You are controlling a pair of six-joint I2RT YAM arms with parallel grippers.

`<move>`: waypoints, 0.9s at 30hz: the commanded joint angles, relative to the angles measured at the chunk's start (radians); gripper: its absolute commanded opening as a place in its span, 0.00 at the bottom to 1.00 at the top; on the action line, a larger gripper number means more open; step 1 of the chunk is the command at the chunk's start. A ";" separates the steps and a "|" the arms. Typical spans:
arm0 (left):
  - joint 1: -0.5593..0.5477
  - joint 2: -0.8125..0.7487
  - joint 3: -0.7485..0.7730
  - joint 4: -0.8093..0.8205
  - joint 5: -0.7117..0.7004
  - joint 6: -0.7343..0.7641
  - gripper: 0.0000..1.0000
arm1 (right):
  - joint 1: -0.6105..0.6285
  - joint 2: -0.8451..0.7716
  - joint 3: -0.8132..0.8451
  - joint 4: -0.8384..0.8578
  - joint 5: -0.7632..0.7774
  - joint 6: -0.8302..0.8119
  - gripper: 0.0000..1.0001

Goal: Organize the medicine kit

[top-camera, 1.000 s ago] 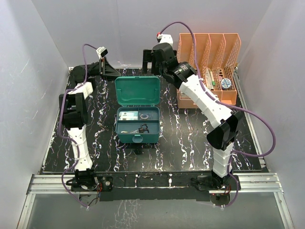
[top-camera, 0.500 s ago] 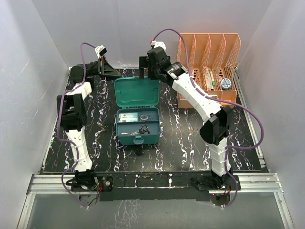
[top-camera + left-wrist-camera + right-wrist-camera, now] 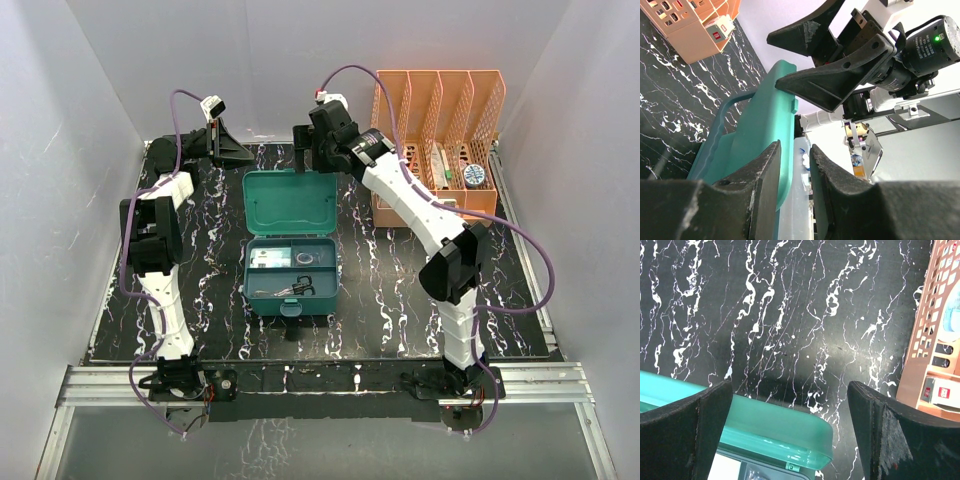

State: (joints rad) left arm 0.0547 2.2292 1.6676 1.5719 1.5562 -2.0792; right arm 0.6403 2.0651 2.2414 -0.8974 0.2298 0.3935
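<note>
Teal medicine kit (image 3: 290,198), one, open, left claw (image 3: 795,146) barely parted, right claw (image 3: 790,385) wide, both empty.

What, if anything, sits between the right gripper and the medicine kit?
Nothing visible. The right gripper hangs open right at the far edge of the medicine kit's open lid, with no object between them.

The medicine kit (image 3: 290,238) lies open mid-table (scissors (image 3: 297,288) inside); the right gripper (image 3: 308,160) hangs at its lid's far edge.
</note>
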 commanded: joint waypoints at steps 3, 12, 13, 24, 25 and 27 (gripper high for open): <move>-0.004 -0.088 0.006 0.201 0.168 -0.056 0.28 | 0.027 -0.102 -0.007 -0.069 -0.034 -0.010 0.98; 0.003 -0.059 0.038 0.199 0.168 -0.047 0.28 | 0.067 -0.117 0.004 -0.124 -0.032 0.008 0.98; 0.005 -0.059 0.039 0.199 0.169 -0.047 0.28 | 0.072 -0.119 -0.003 -0.128 -0.029 0.012 0.98; 0.026 -0.051 0.042 0.199 0.168 -0.043 0.27 | 0.178 -0.188 -0.127 -0.163 0.018 0.091 0.98; 0.027 -0.052 0.044 0.198 0.168 -0.042 0.26 | 0.192 -0.204 -0.152 -0.165 0.024 0.109 0.98; 0.030 -0.056 0.047 0.197 0.169 -0.034 0.26 | 0.223 -0.243 -0.213 -0.160 0.041 0.150 0.98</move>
State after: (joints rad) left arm 0.0753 2.2292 1.6718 1.5719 1.5566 -2.0792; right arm 0.8158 1.9457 2.0941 -1.0481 0.2253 0.4644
